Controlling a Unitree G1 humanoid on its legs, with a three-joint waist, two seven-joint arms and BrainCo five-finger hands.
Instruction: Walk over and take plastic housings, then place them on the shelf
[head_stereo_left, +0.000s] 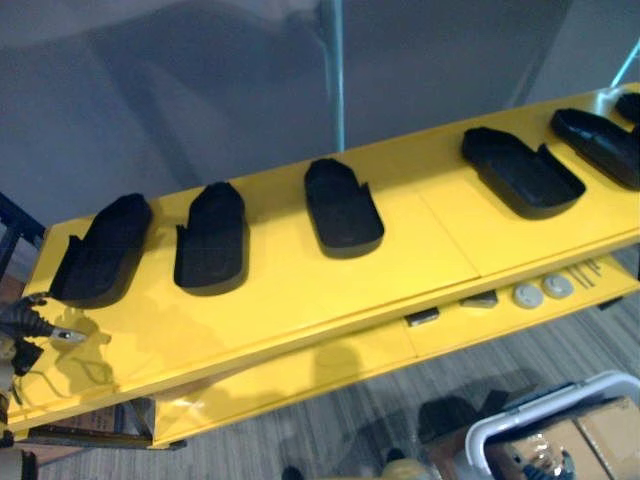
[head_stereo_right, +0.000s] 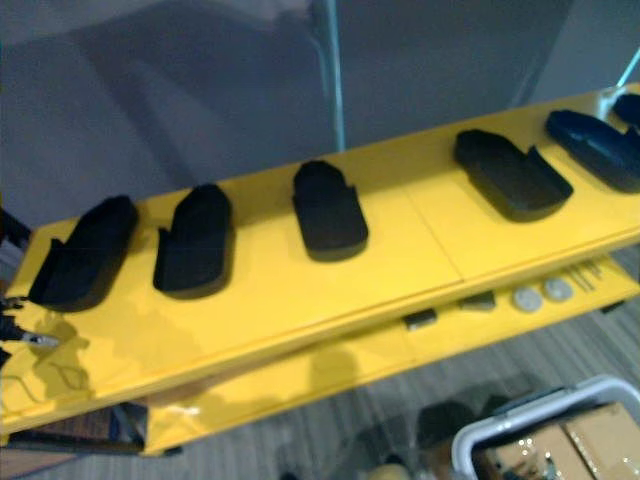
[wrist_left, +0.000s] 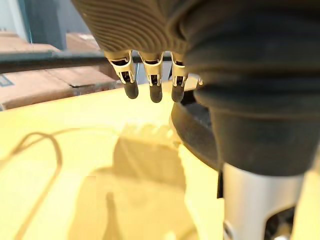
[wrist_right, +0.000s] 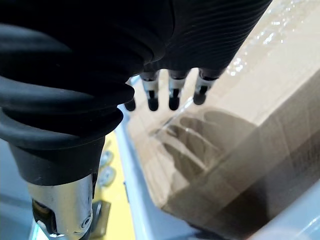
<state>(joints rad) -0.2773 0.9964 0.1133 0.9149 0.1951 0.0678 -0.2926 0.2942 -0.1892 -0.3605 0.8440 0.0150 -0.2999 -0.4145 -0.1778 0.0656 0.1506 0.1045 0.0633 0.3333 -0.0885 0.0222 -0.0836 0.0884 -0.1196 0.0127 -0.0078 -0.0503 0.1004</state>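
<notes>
Several black plastic housings lie in a row on the top of the yellow shelf (head_stereo_left: 300, 300): one at the far left (head_stereo_left: 105, 250), then (head_stereo_left: 212, 238), a middle one (head_stereo_left: 343, 205), and more on the right (head_stereo_left: 520, 170) (head_stereo_left: 600, 140). My left hand (wrist_left: 155, 80) hangs over the shelf's left end, fingers straight and holding nothing, close beside the leftmost housing (wrist_left: 195, 135). It also shows at the shelf's left edge (head_stereo_left: 28, 322). My right hand (wrist_right: 173, 92) is low on the right, fingers straight and empty, above a cardboard box (wrist_right: 240, 125).
A lower yellow shelf (head_stereo_left: 300, 375) carries two round discs (head_stereo_left: 528, 295), small grey blocks (head_stereo_left: 423, 317) and thin screws (head_stereo_left: 585, 272). A white-rimmed crate (head_stereo_left: 500, 425) holding the cardboard box (head_stereo_left: 590, 435) stands on the floor at the lower right. A metal post (head_stereo_left: 335, 70) rises behind the shelf.
</notes>
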